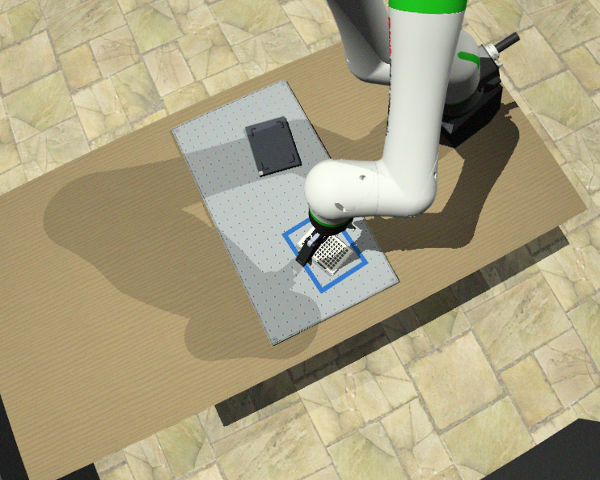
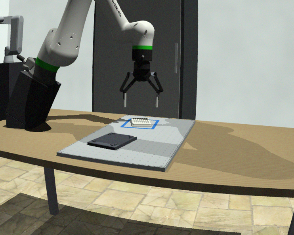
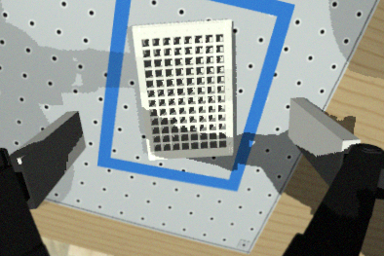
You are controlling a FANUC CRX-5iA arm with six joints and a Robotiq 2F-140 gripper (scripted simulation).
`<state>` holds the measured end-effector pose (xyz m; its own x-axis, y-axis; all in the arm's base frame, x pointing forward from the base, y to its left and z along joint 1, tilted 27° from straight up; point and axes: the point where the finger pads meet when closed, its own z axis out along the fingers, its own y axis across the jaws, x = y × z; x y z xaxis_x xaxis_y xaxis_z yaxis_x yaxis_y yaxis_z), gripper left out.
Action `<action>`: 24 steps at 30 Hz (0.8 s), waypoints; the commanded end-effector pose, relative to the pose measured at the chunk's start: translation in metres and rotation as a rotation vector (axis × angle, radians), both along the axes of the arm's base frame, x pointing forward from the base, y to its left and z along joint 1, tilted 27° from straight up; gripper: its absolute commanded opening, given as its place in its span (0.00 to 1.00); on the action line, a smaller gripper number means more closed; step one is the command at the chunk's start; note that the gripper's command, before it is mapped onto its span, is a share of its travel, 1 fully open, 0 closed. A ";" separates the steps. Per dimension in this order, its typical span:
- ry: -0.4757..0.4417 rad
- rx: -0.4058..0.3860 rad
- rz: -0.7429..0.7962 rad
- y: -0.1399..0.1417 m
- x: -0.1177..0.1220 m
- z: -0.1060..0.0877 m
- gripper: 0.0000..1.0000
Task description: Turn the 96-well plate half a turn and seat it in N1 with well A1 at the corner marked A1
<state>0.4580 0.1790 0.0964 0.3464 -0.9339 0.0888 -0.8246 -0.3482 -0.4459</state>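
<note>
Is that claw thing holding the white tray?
No. The gripper hangs open above the plate, which lies flat inside the blue outline.

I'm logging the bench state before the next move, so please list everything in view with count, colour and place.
96-well plate: one, white, lying flat inside the taped outline, free of the tool.
Bench spot B1: one, blue tape outline, on the deck's end away from the nest.
Plate nest N1: one, dark grey, on the deck's other end, nothing in it.
Deck: one, light grey with rows of holes, on the table.
Table: one, brown wood, dark legs, on a stone-tile floor.
Door panel: one, dark grey, behind the table.
Arm: one, white with green bands, on a black base.
Tool: one, black, open, above the plate.
</note>
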 end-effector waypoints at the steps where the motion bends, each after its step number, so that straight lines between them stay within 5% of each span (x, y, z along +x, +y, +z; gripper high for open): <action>1: 0.000 0.000 0.000 0.000 0.000 0.000 1.00; 10: -0.006 -0.030 0.059 0.000 0.000 0.000 1.00; 24: -0.044 -0.238 0.475 0.000 0.000 0.000 1.00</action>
<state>0.4579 0.1791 0.0964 0.6514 -0.7059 0.2782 -0.6047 -0.7045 -0.3716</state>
